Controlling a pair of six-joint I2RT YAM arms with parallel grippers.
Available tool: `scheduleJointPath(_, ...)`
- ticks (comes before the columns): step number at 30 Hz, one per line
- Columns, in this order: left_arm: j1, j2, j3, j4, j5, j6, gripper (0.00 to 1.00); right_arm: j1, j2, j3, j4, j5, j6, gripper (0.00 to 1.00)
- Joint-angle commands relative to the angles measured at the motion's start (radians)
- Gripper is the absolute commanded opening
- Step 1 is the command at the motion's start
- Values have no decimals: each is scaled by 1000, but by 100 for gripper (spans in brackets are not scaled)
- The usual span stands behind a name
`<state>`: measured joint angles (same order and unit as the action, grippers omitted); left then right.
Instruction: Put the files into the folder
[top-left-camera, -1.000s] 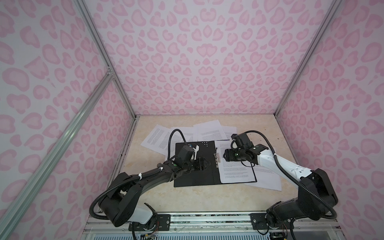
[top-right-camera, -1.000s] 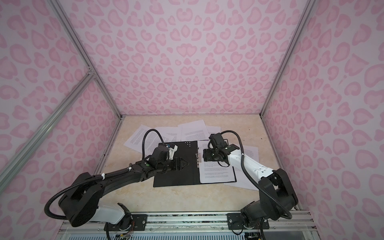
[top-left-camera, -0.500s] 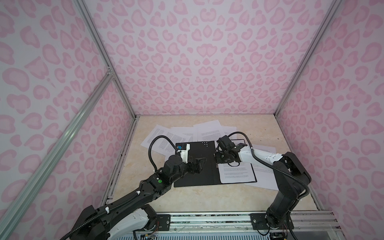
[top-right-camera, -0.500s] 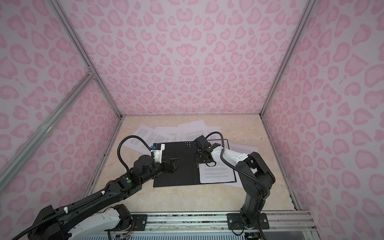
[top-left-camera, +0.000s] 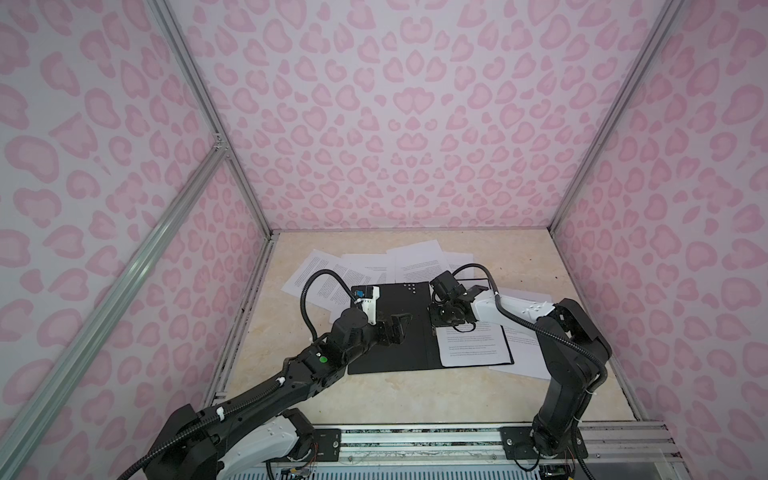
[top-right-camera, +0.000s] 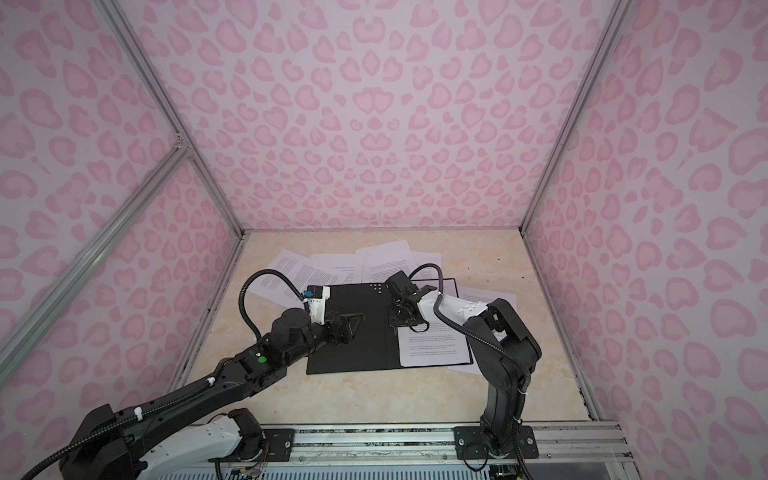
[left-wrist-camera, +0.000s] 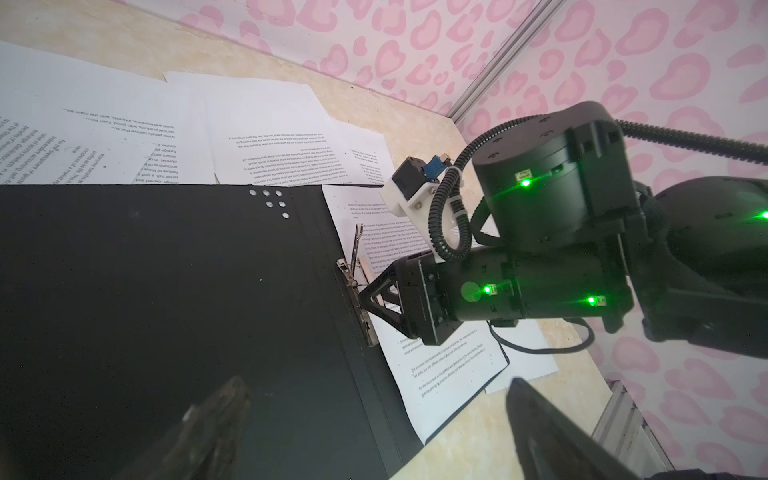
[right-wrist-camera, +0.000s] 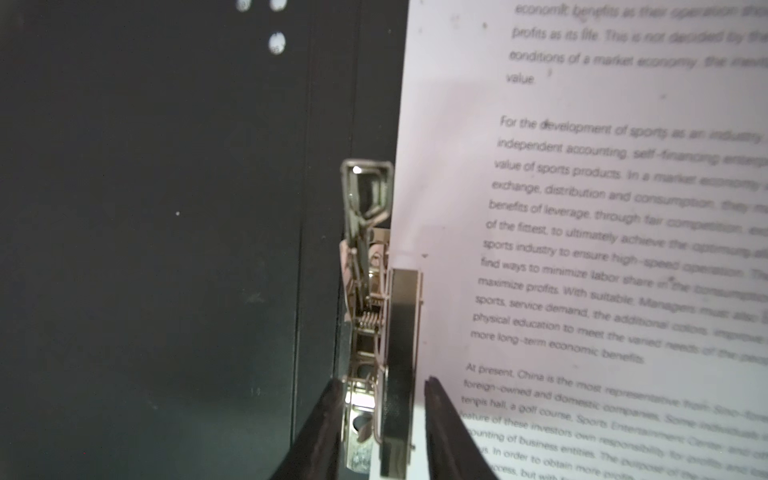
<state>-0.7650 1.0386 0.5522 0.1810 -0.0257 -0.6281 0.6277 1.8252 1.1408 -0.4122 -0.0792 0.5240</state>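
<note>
A small booth seen from above. Its walls (top-left-camera: 411, 124) are white, printed all over with pink heart-shaped leopard spots, and silver metal posts (top-left-camera: 195, 87) join them at the corners. The base of the booth is a pale beige, marbled surface (top-left-camera: 374, 399) that fills the lower middle of both top views. A metal rail (top-left-camera: 415, 436) runs along its near edge at the bottom of the frame. Two black-and-white robot arms (top-left-camera: 266, 390) rise from that rail.

At the centre of the surface a black folder (top-left-camera: 411, 303) lies open and flat. The files (top-left-camera: 419, 266) are white sheets of small printed text, and most are fanned out just behind the folder, toward the back wall. One sheet (top-left-camera: 473, 349) lies on the folder's right half. A few more (top-left-camera: 523, 365) stick out from under the folder's right edge.

The left claw (top-left-camera: 397, 328) hovers over the folder's bare left half with its fingers (left-wrist-camera: 224, 407) spread wide, grasping nothing. The right claw (right-wrist-camera: 384, 384) is down at the folder's spine, with one finger close on either side of the silver metal clip (right-wrist-camera: 370, 291). Whether it is actually pinching the clip cannot be told.
</note>
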Motion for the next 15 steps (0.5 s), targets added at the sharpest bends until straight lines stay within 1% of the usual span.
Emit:
scheduleJointPath(1,0,-3,11,15,-3,2,99,1,11,-6,12,-3,3,29)
scheduleJointPath(7,0,10,19,-32,-25,-1,99,3,-2,-7,19,-17,20,19)
scheduleJointPath(11,0,27,32,-53,-38,-5,99,22,-21,9,-11,18,47,11)
scheduleJointPath(15,0,32,35,-62,-48,-12,99,46,-36,14,-14,25,80,8)
